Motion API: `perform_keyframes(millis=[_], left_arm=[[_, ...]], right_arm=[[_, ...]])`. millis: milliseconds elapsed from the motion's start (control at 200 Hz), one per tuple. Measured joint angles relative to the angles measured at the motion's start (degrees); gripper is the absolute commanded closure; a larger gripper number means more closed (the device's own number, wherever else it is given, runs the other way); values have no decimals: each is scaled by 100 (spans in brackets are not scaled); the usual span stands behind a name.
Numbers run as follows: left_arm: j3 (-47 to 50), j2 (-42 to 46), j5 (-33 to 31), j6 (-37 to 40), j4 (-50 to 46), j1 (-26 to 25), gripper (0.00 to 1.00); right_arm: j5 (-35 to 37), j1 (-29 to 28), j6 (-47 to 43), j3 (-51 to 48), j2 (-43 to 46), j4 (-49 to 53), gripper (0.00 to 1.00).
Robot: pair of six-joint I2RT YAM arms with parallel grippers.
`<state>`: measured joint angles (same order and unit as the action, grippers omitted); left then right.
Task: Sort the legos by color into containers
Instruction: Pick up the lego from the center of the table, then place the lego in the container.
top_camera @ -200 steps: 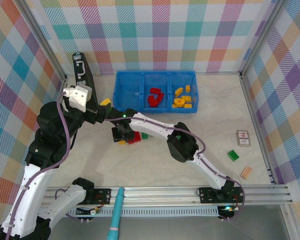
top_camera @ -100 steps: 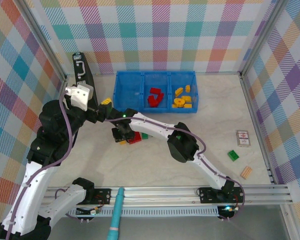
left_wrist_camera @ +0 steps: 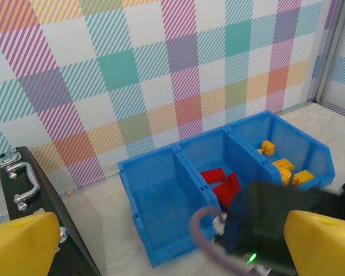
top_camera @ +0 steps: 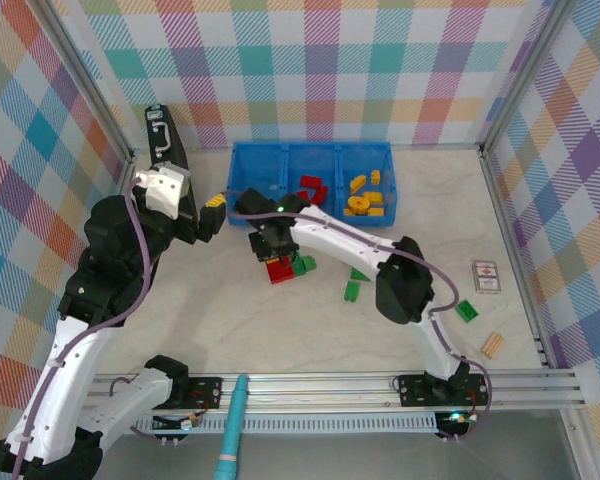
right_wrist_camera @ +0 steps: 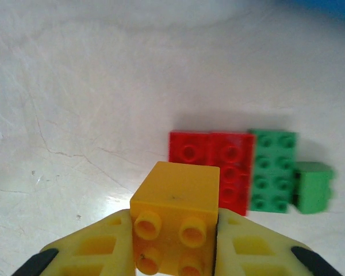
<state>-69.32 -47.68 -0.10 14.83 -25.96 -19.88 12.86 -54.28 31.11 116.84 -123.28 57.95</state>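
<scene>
the right gripper (right_wrist_camera: 173,256) has come up off the table (top_camera: 230,320) since a second ago and swung nearer the tray (top_camera: 260,175); back then it was down among the loose bricks. its jaws are now pinched tight on a yellow brick (right_wrist_camera: 175,192), held in the air over the table, just short of the tray. with the arm shifted, a green brick (top_camera: 352,291) that it covered before lies in plain sight. the left gripper (top_camera: 212,208) has hardly stirred: fingers spread as wide as they go, nothing between them, hanging by the tray's left end.

counting: one tray with three square compartments, the middle holding a few red bricks (top_camera: 310,190), the right about five yellow pieces (top_camera: 365,195), one of them round. below the held brick, a red cluster (right_wrist_camera: 218,164) touches two green bricks (right_wrist_camera: 273,169). two more greens lie by the right arm, and one far right, near a card (top_camera: 487,277) and a tan block (top_camera: 492,345).

the bricks are glossy plastic with round studs. the tray is thin-walled blue plastic, and the table is pale and marbled. a black case (top_camera: 165,145) with a metal handle lies to the left.
</scene>
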Motion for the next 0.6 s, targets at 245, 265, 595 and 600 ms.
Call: perform_keyframes(millis=[245,265,595,600], left_arm=[[0,-131,-63,39,-4,11,0],[0,-144,-66,44,-4,11,0],[-90,-649,-103,142,-81,15,0],[-90,-651,-103,144,-81,15,0]], right_arm=[[507,883,-317,-699,876,37,70],[546,990,-348,-745,933,33,69],[684,2785,-868,-938,1279,-382,68],[680,2800,-872,-938,1276,-385,68]])
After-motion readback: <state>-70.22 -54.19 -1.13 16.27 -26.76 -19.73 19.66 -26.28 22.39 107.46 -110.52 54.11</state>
